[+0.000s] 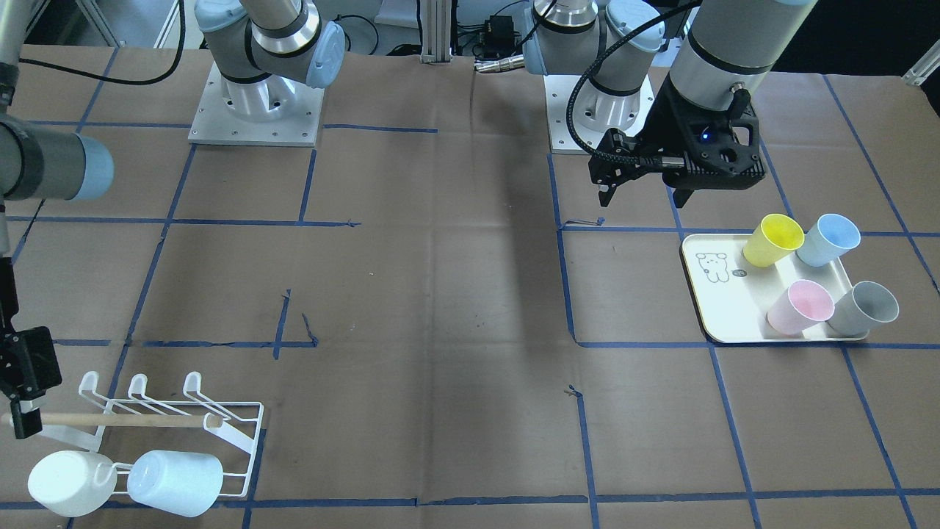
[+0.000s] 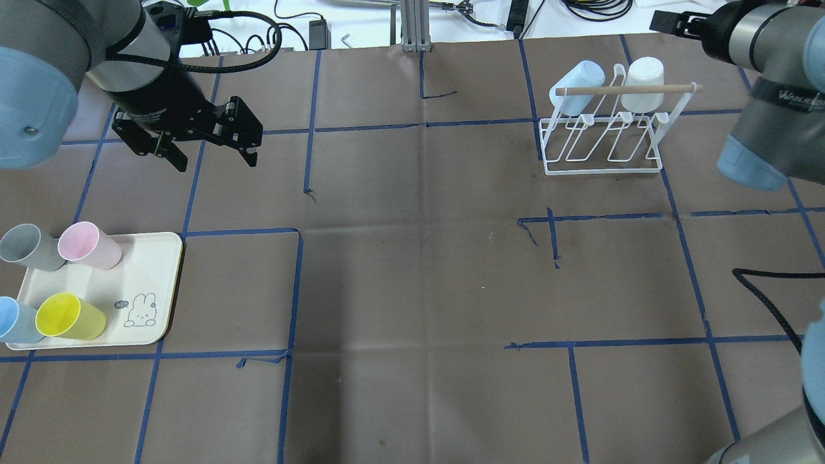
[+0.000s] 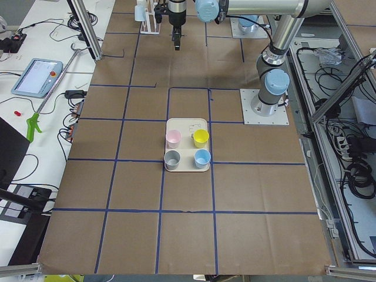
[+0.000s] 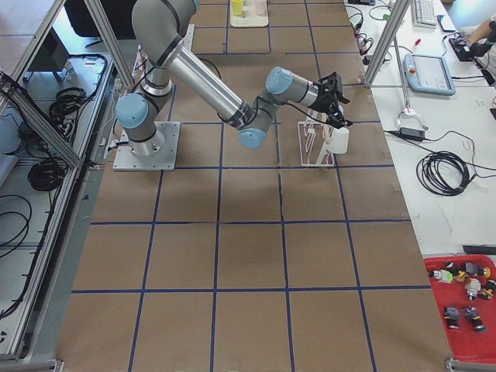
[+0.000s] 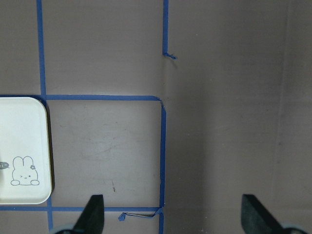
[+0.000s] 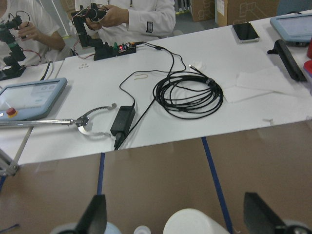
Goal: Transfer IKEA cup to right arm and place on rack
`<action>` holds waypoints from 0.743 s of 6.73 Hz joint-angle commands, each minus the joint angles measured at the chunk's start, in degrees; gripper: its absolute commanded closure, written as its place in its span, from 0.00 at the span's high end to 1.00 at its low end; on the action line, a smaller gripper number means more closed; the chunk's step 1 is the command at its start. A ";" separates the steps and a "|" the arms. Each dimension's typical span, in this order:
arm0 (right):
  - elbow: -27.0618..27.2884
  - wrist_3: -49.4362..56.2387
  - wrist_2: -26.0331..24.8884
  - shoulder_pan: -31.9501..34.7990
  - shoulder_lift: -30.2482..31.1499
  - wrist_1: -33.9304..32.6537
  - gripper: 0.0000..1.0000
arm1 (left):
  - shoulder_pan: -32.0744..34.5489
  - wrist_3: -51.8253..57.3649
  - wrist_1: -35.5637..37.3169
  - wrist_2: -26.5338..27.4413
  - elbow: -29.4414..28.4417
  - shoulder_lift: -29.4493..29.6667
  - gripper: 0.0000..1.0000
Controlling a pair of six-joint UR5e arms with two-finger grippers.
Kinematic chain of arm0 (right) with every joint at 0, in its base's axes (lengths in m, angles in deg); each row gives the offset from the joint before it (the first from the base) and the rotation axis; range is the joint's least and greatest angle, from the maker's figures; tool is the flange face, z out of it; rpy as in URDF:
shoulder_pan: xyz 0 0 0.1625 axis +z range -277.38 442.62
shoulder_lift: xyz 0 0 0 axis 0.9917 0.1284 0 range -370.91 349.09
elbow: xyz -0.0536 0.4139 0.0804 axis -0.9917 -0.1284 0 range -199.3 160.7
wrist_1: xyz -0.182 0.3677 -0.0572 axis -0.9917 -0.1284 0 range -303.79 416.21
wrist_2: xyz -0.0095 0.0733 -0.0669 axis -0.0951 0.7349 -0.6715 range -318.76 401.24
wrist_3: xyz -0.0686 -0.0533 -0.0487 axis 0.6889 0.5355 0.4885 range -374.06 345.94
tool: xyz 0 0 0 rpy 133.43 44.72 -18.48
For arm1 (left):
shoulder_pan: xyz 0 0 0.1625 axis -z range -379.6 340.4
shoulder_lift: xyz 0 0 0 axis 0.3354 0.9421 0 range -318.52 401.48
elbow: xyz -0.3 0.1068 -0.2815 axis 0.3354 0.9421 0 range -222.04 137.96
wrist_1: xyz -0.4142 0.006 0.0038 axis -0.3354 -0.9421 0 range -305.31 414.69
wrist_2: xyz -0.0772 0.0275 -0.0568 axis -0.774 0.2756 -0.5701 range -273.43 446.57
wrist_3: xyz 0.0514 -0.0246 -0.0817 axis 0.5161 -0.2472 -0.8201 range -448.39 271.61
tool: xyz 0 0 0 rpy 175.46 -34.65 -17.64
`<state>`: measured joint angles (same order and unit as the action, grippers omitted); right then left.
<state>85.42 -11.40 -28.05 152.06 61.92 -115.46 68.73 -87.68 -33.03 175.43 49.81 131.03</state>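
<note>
Between the wide-apart fingers of the right gripper [image 6: 178,214] there is nothing; the white cup [image 1: 70,481] sits well below them. The fingers are not touching it. This cup hangs upside down on the rack [image 2: 606,171], right beside a pale blue cup [image 1: 176,481], under the wooden bar [image 2: 625,89]. Far across the table [image 2: 419,290], the left gripper [image 2: 216,162] is spread wide too, and it is empty. It hangs over bare brown paper near the tray [image 2: 148,258]. On that tray stand a yellow cup [image 2: 69,317], a blue cup [image 2: 16,320], a pink cup [image 2: 90,245] and a grey cup [image 2: 29,248].
</note>
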 commanded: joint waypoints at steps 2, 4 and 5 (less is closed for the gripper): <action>0.13 -0.36 -8.27 5.17 13.52 31.97 1.00 | 0.00 0.00 0.00 0.00 -0.09 0.01 0.99; -0.04 -0.63 -8.67 9.22 19.44 49.75 1.00 | 0.00 0.00 0.09 0.00 0.00 0.01 0.99; -0.05 -0.72 -8.75 9.93 21.72 56.81 1.00 | 0.00 0.00 0.09 0.09 -0.09 0.01 0.99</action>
<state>85.42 -12.00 -36.53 160.66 80.76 -68.01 68.76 -87.68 -32.97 175.45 49.78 131.04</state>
